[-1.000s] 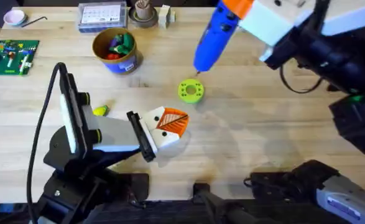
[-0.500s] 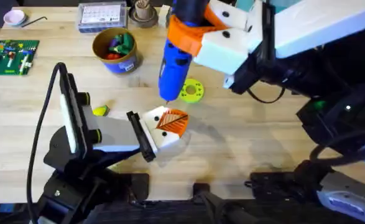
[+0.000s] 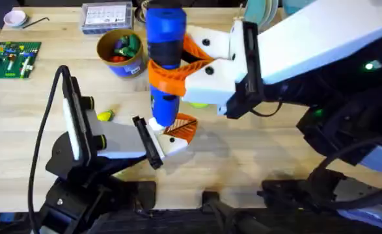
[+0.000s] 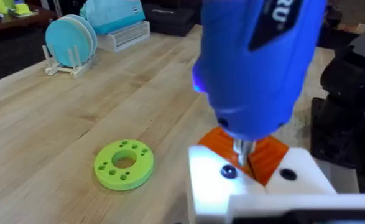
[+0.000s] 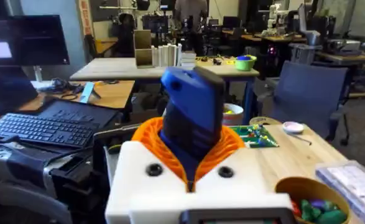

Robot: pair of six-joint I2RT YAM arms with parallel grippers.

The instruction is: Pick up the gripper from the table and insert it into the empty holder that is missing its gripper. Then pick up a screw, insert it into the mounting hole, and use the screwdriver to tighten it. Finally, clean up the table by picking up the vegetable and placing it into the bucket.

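Note:
My right gripper (image 3: 172,73) is shut on the blue screwdriver (image 3: 163,32), its orange pads (image 5: 232,144) wrapped round the barrel (image 5: 191,112). The tool stands nearly upright over my left arm's fingertips. Its metal tip (image 4: 241,148) is down at the ribbed orange gripper (image 4: 266,158), which sits in the white holder (image 4: 210,186), right beside a dark screw (image 4: 229,172). My left gripper (image 3: 176,130) rests low over the table with its white fingers together. The yellow-green vegetable (image 3: 104,116) lies left of it. The bucket (image 3: 120,52) stands at the back left.
A bright green disc with holes (image 4: 124,163) lies just beyond the left fingertips, mostly covered by the right arm from above. A green toy-brick baseplate (image 3: 11,58), a clear parts box (image 3: 106,17) and a wooden cup (image 3: 150,13) line the back.
The right arm has swung left and nearer with the screwdriver, from above the green disc to over the left fingertips, and the tool has turned upright. The left arm has stayed put.

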